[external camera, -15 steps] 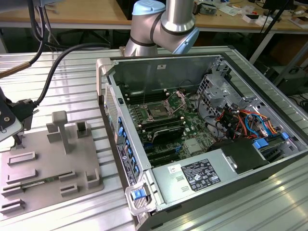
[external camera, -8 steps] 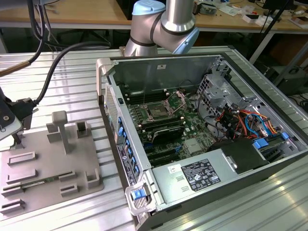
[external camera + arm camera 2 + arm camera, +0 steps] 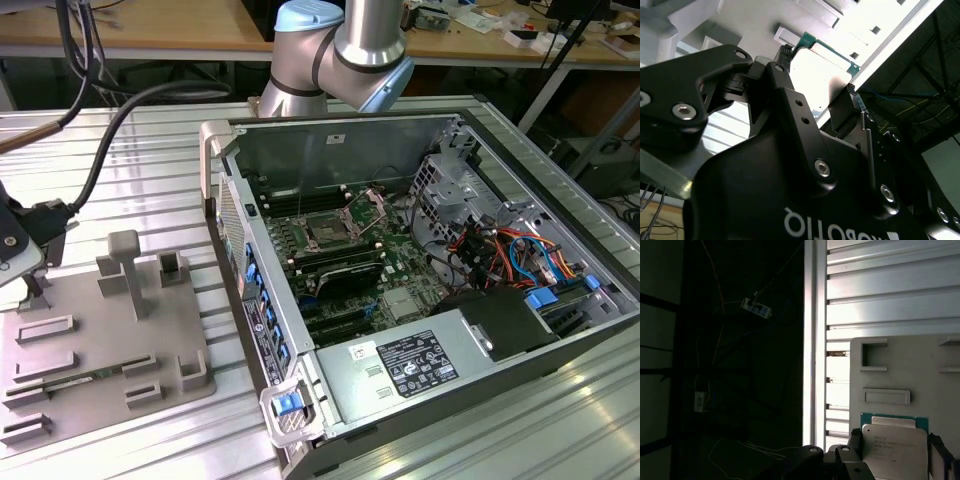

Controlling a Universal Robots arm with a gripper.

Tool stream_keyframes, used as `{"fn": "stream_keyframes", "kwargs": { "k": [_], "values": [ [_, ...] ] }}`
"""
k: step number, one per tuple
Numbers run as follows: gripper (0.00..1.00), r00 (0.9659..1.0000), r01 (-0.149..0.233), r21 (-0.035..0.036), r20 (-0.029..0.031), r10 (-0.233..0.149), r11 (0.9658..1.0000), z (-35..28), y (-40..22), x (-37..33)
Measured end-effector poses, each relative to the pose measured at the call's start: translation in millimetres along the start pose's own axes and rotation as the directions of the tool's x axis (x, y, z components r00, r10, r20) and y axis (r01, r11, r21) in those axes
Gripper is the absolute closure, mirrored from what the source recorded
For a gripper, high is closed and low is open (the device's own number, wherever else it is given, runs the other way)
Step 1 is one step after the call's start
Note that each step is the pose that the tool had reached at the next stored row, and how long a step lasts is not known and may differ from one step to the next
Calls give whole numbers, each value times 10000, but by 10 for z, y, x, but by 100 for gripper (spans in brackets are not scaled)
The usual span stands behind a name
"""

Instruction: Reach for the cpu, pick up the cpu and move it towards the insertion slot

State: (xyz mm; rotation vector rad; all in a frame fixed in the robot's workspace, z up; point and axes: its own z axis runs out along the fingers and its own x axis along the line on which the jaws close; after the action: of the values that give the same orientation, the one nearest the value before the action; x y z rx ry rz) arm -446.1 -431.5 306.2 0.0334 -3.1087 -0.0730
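The cpu [image 3: 895, 447] is a small silvery square with a green rim, held over the grey tray [image 3: 930, 370] near the table's edge. In both wrist views my gripper [image 3: 895, 440] has one black finger against each of two opposite cpu edges, with no gap showing. From above, the cpu [image 3: 822, 75] looks bright between the fingertips [image 3: 785, 52]. In the exterior view my gripper [image 3: 30, 285] is at the far left, over the tray [image 3: 170, 320]. The insertion slot [image 3: 330, 232], a dark socket with a raised metal frame, sits on the green board inside the open computer case, well to the exterior view's right.
The case wall [image 3: 235, 240] stands between tray and socket. A power supply [image 3: 410, 365], drive cage [image 3: 450, 185] and orange-blue cables [image 3: 510, 250] crowd the case. Upright grey posts [image 3: 125, 265] rise from the tray. The slatted metal table's edge [image 3: 815, 340] runs close beside the tray.
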Motion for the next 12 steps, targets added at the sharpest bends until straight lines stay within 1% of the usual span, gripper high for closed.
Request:
{"fn": "stream_keyframes", "kwargs": {
  "k": [8,12],
  "values": [
    [45,10000,0,-2,-3,0,10000,-11,0,1],
    [45,10000,0,-2,-1,0,10000,-72,3,2]
  ]
}}
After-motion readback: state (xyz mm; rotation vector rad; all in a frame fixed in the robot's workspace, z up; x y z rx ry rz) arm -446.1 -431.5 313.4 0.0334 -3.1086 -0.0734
